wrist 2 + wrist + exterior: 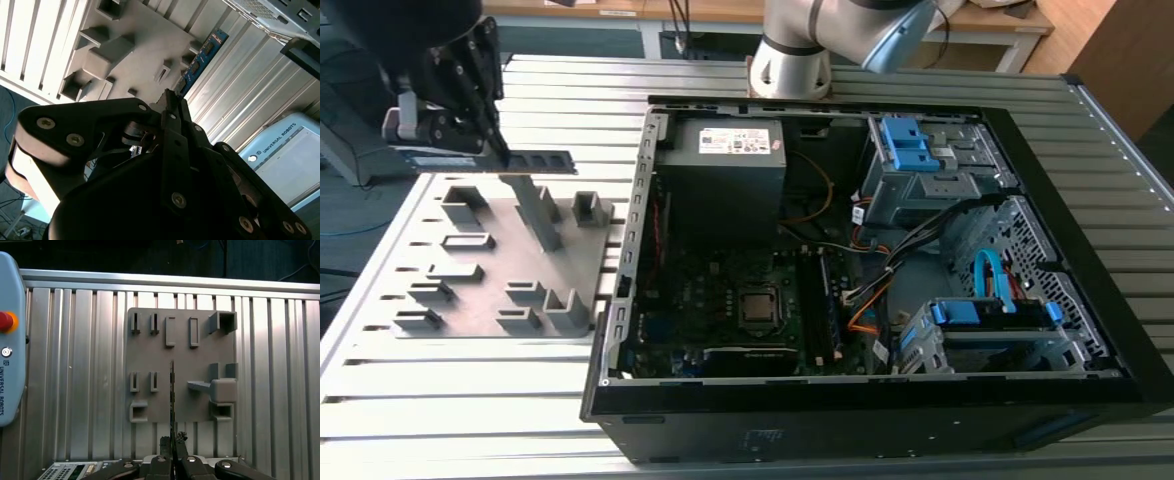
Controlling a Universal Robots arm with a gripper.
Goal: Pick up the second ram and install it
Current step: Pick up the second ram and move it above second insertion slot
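The second ram (544, 160) is a thin dark strip that sticks out level from my gripper (500, 155), above the far edge of the grey fixture (480, 300) at the exterior view's left. In the first wrist view the ram (172, 390) appears edge-on over the fixture (180, 355), with my gripper (172, 442) shut around its middle. In the second wrist view the ram (202, 60) shows its blue-green face beyond the closed gripper (172, 97). The open computer case (640, 250) lies to the exterior view's right of the fixture.
The motherboard (720, 290) lies flat inside the case, with a power supply (720, 160), blue drive cages (914, 150) and loose cables (907, 240) around it. The fixture's upright ribs (534, 210) stand under my gripper. A teach pendant (7, 340) rests on the slatted aluminium table (454, 400).
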